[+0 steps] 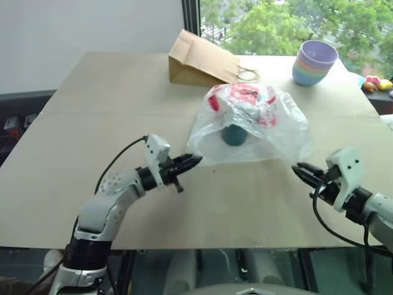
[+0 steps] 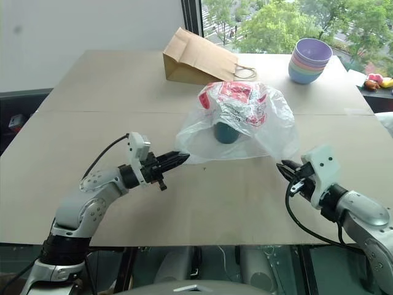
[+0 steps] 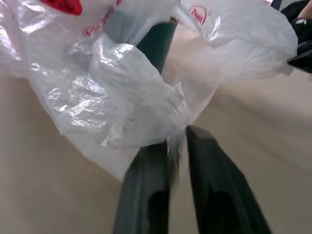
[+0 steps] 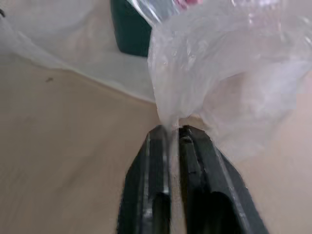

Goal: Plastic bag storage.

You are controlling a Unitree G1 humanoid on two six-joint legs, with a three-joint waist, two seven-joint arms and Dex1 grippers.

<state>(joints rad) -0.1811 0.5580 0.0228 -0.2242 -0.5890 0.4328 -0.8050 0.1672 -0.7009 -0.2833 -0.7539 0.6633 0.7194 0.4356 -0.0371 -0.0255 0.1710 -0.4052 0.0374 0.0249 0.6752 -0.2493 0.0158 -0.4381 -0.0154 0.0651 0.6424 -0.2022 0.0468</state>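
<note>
My left gripper [image 1: 195,161] has its jaws narrowly apart, film between them. The plastic bag [image 1: 252,123], crinkly translucent white with unreadable red print, drapes over a dark mug [image 1: 233,134] mid-tabletop [image 1: 92,123]. The right gripper [image 1: 299,169] matches on the bag's right edge.

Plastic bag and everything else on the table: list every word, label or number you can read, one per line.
Plastic bag: red printed logos and characters, too blurred and crumpled to read.
Brown paper bag: no print visible.
Stacked bowls: no print visible.
</note>
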